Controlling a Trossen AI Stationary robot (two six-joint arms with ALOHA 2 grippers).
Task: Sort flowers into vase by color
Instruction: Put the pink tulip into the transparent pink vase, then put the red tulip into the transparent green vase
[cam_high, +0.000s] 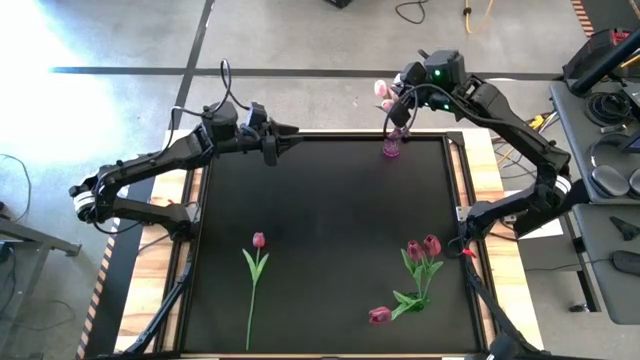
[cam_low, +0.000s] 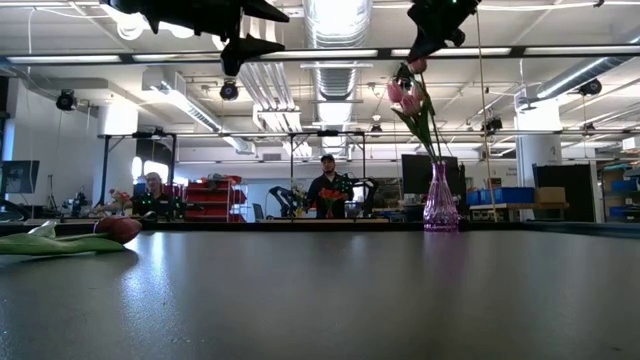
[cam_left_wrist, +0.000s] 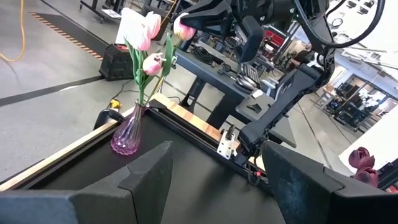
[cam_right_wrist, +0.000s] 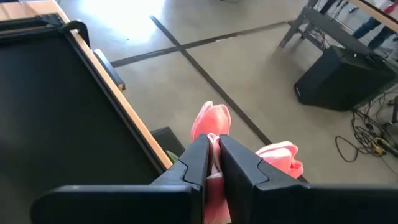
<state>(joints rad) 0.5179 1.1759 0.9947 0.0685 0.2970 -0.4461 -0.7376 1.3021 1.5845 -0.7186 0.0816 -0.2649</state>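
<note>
Pink tulips (cam_high: 383, 92), four as counted in the left wrist view, stood upright in a purple glass vase (cam_high: 391, 148) at the far edge of the bench (cam_high: 330, 220). One pink head was pinched in the right claw (cam_right_wrist: 213, 149), right above the vase. Four dark tulips were counted: one lying flat alone (cam_high: 256, 275), three (cam_high: 415, 272) standing nearer the right arm. The left claw (cam_high: 283, 135) was kept partly open.
</note>
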